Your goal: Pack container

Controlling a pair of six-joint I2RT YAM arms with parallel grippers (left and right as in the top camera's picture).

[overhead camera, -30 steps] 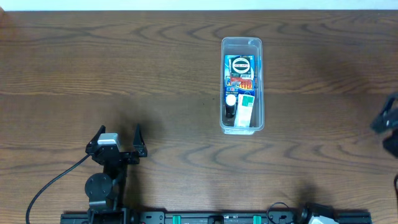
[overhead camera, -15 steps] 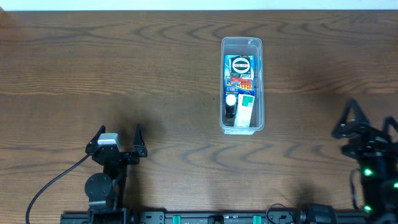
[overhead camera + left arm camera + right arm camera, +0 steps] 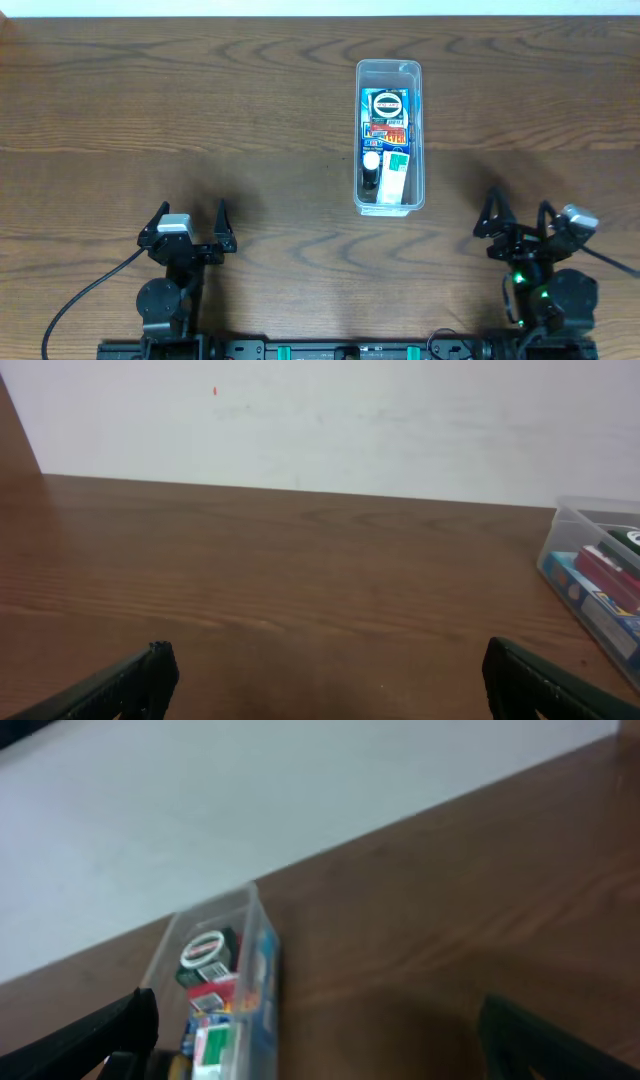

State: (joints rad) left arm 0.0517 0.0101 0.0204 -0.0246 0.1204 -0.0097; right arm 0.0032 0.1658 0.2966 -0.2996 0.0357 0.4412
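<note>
The container (image 3: 389,70) sits on the brown wood surface (image 3: 150,100), right of the middle and toward the far edge, its long side running away from the arms. It is already filled. A blue packet (image 3: 387,104) with a round black-and-white mark lies at the far end, and a red pack (image 3: 386,132) is just below it. At the near end a white-and-green box (image 3: 396,172) lies beside a dark item with a white round cap (image 3: 371,159).

The 2 arms are low at the near edge, both well apart from the container. The left claw (image 3: 191,207) is spread wide, and its wrist view shows only wood between the fingers, with the container's corner (image 3: 560,535) off to the right. The right claw (image 3: 518,205) is also spread wide, and it sits below and to the right of the container. Its wrist view is blurred, but the container (image 3: 262,955) shows ahead of it on the left. A black cable (image 3: 90,290) trails from the left arm.
</note>
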